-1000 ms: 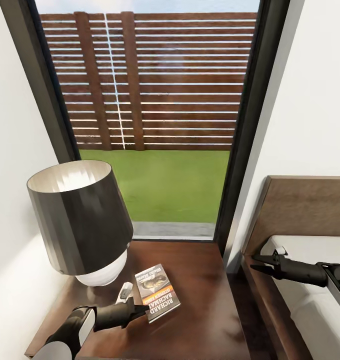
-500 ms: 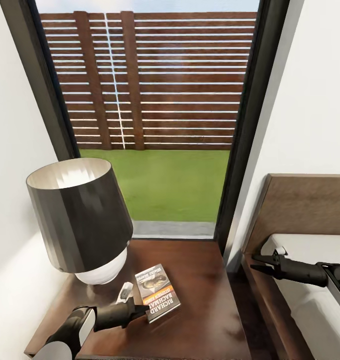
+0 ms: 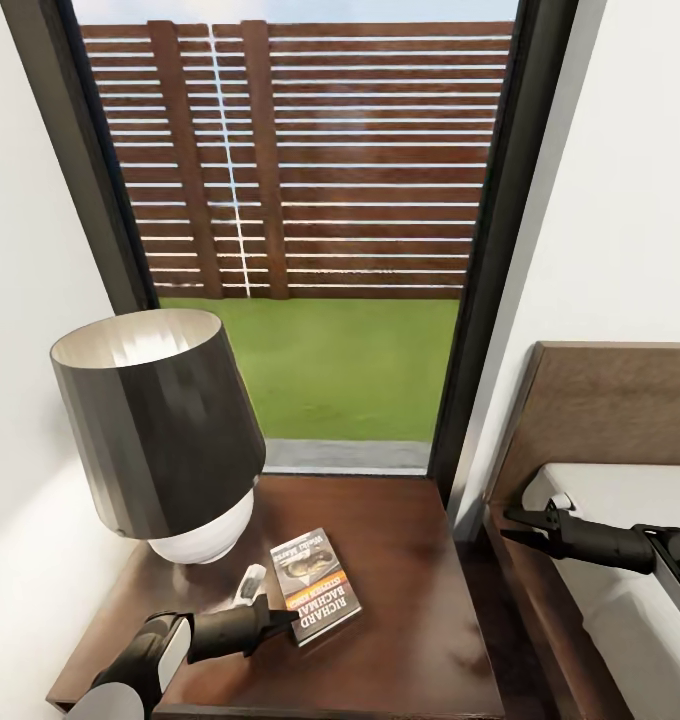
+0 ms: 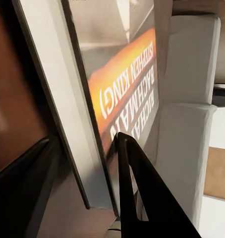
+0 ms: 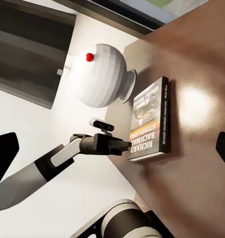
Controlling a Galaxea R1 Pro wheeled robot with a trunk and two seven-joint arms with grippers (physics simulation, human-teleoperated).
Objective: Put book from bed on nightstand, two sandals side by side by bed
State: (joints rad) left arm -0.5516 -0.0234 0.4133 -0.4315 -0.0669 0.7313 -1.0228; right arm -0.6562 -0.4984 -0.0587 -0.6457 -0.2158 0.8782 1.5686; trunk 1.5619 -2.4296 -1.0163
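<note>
Biggest risk: the nightstand (image 3: 400, 600) tabletop is slick, and the lamp (image 3: 160, 430) stands close behind, so a careless pull-out by the left gripper (image 3: 280, 622) could drag the book (image 3: 315, 585) toward the edge or clip the lamp base. Book lies flat on the tabletop, its near corner between the left jaws, slightly spread. Right gripper (image 3: 515, 527) hangs over the bed (image 3: 620, 500) w/ nothing between its 2 spread jaws.

A home bedroom: a bed (image 3: 620, 560) with wooden headboard, a nightstand (image 3: 400, 560) carrying a lamp (image 3: 155, 430), beside a tall window (image 3: 320, 240).
</note>
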